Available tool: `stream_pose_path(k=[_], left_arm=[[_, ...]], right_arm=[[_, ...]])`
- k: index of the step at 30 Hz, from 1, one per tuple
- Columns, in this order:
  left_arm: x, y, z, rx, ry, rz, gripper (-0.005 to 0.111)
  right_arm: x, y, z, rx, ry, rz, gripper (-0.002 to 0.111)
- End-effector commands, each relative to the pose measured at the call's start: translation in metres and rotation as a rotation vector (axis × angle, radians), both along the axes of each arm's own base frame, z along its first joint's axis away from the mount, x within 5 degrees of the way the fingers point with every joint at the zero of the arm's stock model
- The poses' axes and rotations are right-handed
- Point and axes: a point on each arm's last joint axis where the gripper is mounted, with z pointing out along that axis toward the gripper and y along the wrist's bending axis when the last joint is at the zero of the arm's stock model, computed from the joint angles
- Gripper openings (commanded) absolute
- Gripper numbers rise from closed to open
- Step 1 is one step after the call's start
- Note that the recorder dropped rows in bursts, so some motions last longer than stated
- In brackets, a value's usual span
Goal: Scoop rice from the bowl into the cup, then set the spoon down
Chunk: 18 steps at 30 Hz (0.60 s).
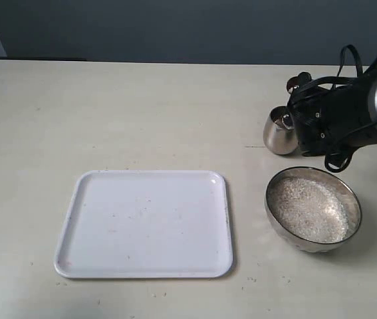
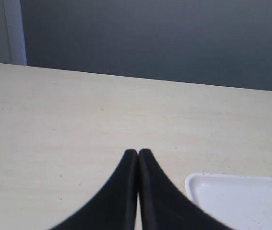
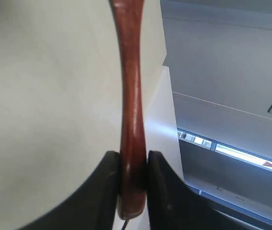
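The wide steel bowl [image 1: 306, 244] sits at the right of the table, holding a pale heap of rice [image 1: 308, 207]. Just behind it is the small steel cup [image 1: 276, 138]. My right gripper [image 1: 302, 98] hangs over the cup, shut on the reddish-brown spoon [image 3: 131, 96]. It pinches the slim handle close to its end [image 3: 134, 165]. The spoon's oval end is out of the right wrist view; in the exterior view it seems to reach the cup's mouth [image 1: 285, 121]. My left gripper [image 2: 138, 153] is shut on nothing, high over bare table, and does not show in the exterior view.
A white tray [image 1: 145, 222] lies left of the bowl in the middle of the table. Its corner [image 2: 241, 201] shows beside my left fingers. A few stray grains are scattered on the tray and on the table near its front edge.
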Motion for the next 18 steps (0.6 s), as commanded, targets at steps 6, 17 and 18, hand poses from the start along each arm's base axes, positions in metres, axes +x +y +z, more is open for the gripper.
stream_pose_path(k=[6, 17, 18], left_arm=[[-0.0003, -0.0006, 0.0022, -0.005, -0.019, -0.01, 0.001], [-0.0003, -0.0006, 0.0022, -0.005, -0.019, -0.01, 0.001], [-0.0003, -0.0006, 0.0022, -0.005, -0.019, -0.01, 0.001]], right_arm=[[-0.0005, -0.0009, 0.0013, -0.025, -0.014, 0.007, -0.001], [0.0008, -0.0008, 0.0034, -0.046, -0.029, 0.021, -0.001], [0.0008, -0.0008, 0.0034, -0.046, -0.029, 0.021, -0.001]])
